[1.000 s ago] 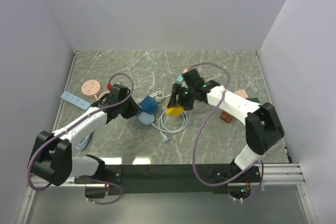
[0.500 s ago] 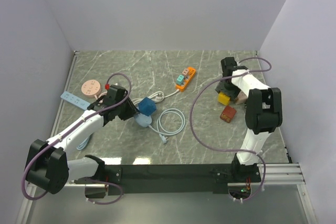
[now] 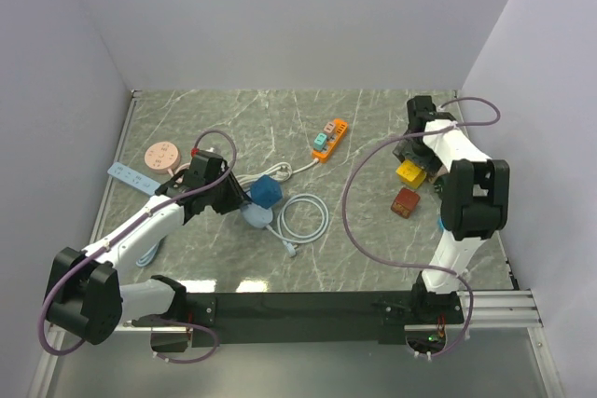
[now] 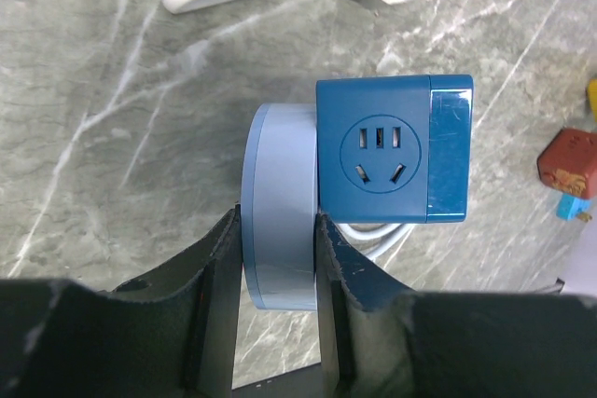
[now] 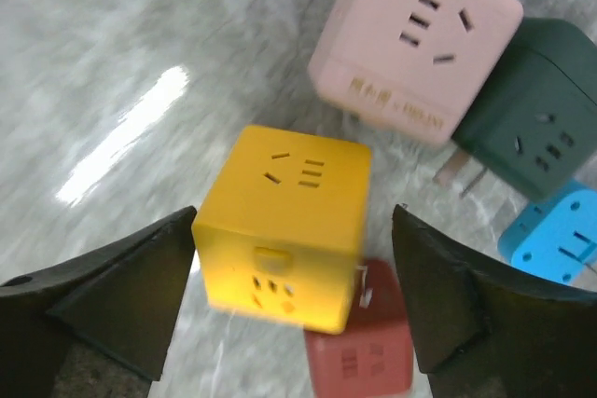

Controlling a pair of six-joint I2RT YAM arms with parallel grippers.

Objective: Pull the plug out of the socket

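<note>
1. Left gripper point(image 4: 278, 230): narrow, clamped on the pale blue disc point(image 4: 280, 184). The dark blue socket cube point(image 4: 392, 151) sits flush against the disc, on the right in the wrist view.
2. Right gripper point(image 5: 294, 221): jaws wide either side of the yellow cube point(image 5: 289, 193) at the bench's point(image 3: 373, 249) far right. It lies well apart from the socket and is probably the plug, already off.

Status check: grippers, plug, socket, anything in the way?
Left gripper shut on light blue disc, blue cube socket against it. Right gripper open around yellow cube, far from socket. Pink cube close by.
</note>
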